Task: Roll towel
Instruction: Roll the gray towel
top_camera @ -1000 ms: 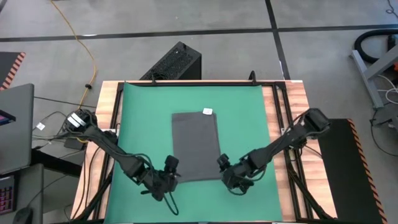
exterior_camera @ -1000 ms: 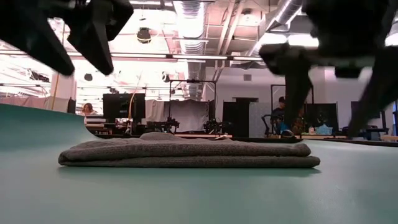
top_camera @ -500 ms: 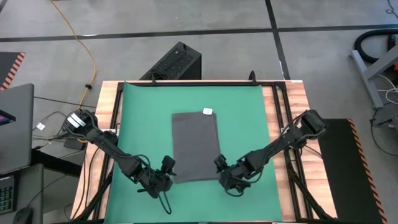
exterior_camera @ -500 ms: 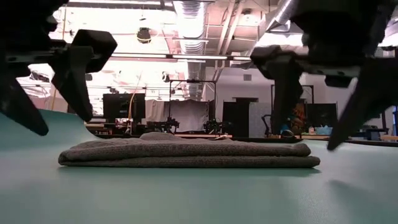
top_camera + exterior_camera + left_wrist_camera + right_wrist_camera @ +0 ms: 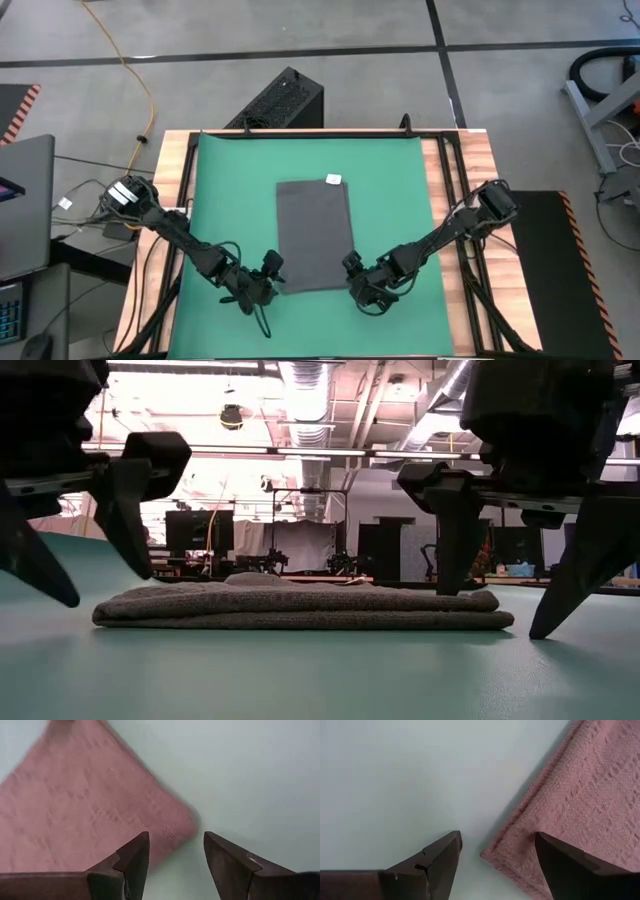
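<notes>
Both grippers are sitting low over the green mat [image 5: 390,190] at the towel's near end, each with its jaws spread wide and gripping nothing. Your left gripper [image 5: 268,281] is straddling the towel's near left corner, your right gripper [image 5: 355,278] the near right corner; each wrist view is showing a corner of the cloth lying between that arm's two dark fingers.

You are looking at a folded dark grey towel [image 5: 314,235] lying flat at the middle of the mat, its small white tag [image 5: 334,180] at the far edge, away from the grippers.

Watch for uneven pinches. If one gripper is closing on only the top layer, or missing its corner altogether, the fold is likely to open and the roll to run crooked. Fingers pressing down too hard are also risking a snag on the mat beneath, dragging it along with the cloth.

Beneath the mat, a wooden desk [image 5: 480,170] is showing along the sides. Behind, the low view is taking in a workshop with ceiling ducts, strip lights and dark equipment racks.
</notes>
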